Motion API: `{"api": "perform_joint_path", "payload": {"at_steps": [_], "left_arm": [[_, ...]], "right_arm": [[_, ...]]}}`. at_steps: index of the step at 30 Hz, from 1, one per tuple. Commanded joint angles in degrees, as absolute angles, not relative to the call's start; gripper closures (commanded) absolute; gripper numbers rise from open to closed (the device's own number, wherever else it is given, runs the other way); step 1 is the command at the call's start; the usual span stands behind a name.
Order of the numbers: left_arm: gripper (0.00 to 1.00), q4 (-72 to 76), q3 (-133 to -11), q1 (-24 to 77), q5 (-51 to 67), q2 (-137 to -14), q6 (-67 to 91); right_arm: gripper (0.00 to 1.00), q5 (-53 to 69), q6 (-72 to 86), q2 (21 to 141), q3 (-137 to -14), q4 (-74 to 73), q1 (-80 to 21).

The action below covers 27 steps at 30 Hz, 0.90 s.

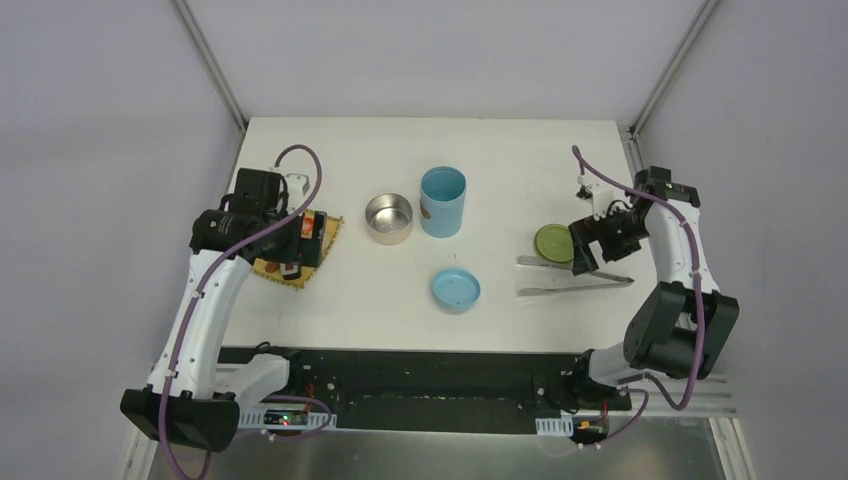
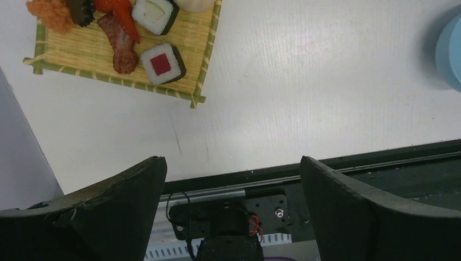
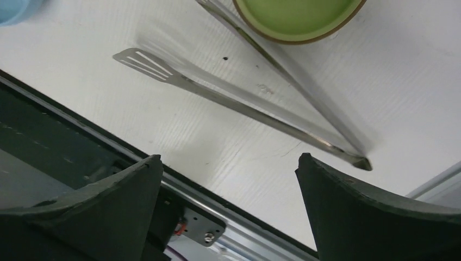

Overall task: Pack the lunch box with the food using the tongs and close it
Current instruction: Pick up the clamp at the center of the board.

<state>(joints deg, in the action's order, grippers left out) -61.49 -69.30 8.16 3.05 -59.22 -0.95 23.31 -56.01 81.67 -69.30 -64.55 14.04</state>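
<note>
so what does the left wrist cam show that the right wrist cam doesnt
Only the left wrist view shows the bamboo mat with the food on it, including a sushi roll and a brown sausage piece. Only the right wrist view shows the tongs lying flat and the green dish by them. Both show the white table and a sliver of a light-blue lunch box piece at the frame edge. Each also shows its own gripper, the left gripper or right gripper, open and empty.
</note>
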Motion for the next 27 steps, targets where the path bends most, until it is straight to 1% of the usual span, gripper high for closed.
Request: {"api": "perform_joint_path", "payload": {"at_steps": [1,6,11,17,21,27], "left_arm": [[0.01,-60.64,-72.24,7.82,6.55,-61.01,-0.50],[0.01,-58.68,-72.14,7.82,8.31,-61.70,-0.18],[0.01,-56.99,-72.57,7.82,9.48,-61.57,-0.78],[0.01,-56.51,-71.67,7.83,14.01,-62.06,-2.17],[0.01,-56.47,-70.99,7.82,14.90,-62.32,-1.90],[0.01,-55.28,-70.06,7.82,14.46,-61.10,-3.49]], "right_arm": [[0.01,17.36,-62.89,85.42,-71.27,-62.34,10.12],[0.05,11.81,-67.31,88.82,-69.02,-57.63,6.33],[0.08,8.83,-69.78,92.10,-66.90,-53.30,4.25],[0.19,7.90,-70.07,95.83,-64.62,-45.67,2.62],[0.29,7.93,-71.74,97.11,-62.51,-42.66,1.87],[0.53,7.98,-74.22,97.83,-58.59,-39.46,1.81]]}}
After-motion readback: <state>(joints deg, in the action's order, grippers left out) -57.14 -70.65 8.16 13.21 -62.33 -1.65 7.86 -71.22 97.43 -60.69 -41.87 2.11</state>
